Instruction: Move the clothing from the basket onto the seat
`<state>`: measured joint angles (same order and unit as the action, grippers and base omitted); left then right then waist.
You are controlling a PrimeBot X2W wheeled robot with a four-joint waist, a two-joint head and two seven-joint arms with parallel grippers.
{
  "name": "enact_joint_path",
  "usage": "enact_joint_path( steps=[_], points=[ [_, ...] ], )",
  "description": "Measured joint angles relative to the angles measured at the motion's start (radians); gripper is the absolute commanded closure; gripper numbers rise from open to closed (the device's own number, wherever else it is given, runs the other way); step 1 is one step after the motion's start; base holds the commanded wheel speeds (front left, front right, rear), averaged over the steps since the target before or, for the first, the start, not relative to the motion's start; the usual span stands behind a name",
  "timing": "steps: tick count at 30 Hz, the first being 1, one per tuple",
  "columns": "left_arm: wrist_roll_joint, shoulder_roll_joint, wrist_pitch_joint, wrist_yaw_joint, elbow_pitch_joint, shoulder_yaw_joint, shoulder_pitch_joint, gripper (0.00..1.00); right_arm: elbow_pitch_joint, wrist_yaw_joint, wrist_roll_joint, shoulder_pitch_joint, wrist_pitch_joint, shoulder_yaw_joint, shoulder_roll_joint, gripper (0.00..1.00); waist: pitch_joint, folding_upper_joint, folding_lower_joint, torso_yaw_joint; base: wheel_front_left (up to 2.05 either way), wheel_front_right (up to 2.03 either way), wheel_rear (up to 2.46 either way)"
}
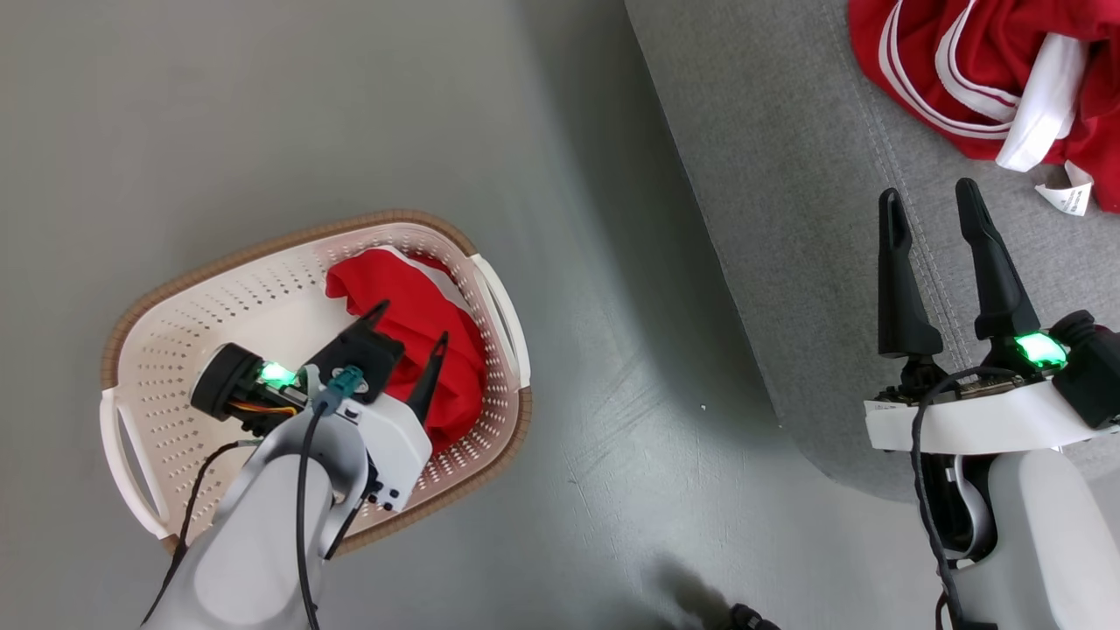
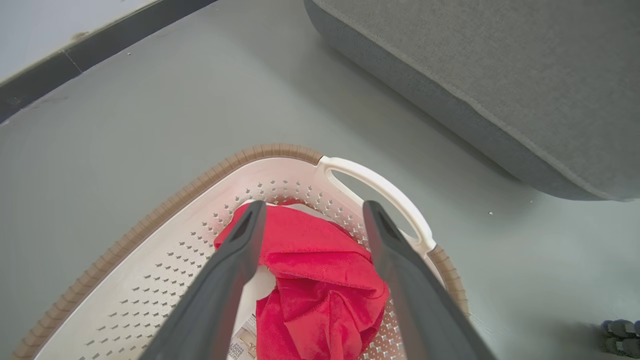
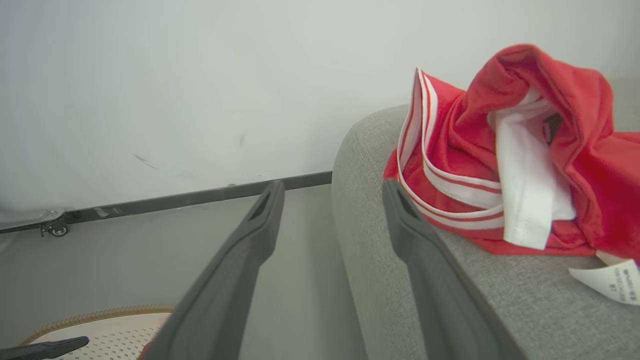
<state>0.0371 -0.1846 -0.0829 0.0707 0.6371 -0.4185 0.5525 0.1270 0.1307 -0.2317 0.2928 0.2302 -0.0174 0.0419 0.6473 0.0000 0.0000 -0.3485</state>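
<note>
Reaching left gripper (image 1: 411, 322) down into basket (image 1: 219, 289), jaws spread wide over crumpled red clothing (image 2: 320, 280), clamping nothing. Holding right gripper (image 1: 927, 191) released, empty, above seat (image 1: 787, 175), fingers pointing toward second red garment (image 1: 962, 61) lying there. Losing that garment past head view's edge; hiding basket floor partly under cloth.

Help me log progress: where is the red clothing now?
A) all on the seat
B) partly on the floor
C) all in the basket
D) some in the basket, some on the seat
D: one red garment lies in the basket, a striped garment on the seat.
</note>
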Motion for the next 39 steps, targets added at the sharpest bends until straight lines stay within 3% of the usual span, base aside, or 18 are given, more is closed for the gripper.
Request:
enact_joint_path(
  steps=[16,27,39],
  points=[
    [0.064,0.050,0.072,-0.007,0.113,0.059,0.090,0.00,0.014,0.000,-0.018,0.043,0.011,0.030,0.000,0.00,0.075,0.0000,0.0000,-0.026,0.00,0.00,0.00],
    [0.140,0.058,0.084,-0.060,0.187,0.153,0.115,0.00,0.021,0.000,-0.021,0.063,0.016,0.040,0.000,0.00,0.125,0.0000,0.0000,-0.044,0.00,0.00,0.00],
    [0.155,0.070,0.087,-0.081,0.234,0.174,0.155,0.00,0.028,0.000,-0.024,0.101,0.016,0.054,0.000,0.00,0.171,0.0000,0.0000,-0.047,0.00,0.00,0.00]
  ],
)
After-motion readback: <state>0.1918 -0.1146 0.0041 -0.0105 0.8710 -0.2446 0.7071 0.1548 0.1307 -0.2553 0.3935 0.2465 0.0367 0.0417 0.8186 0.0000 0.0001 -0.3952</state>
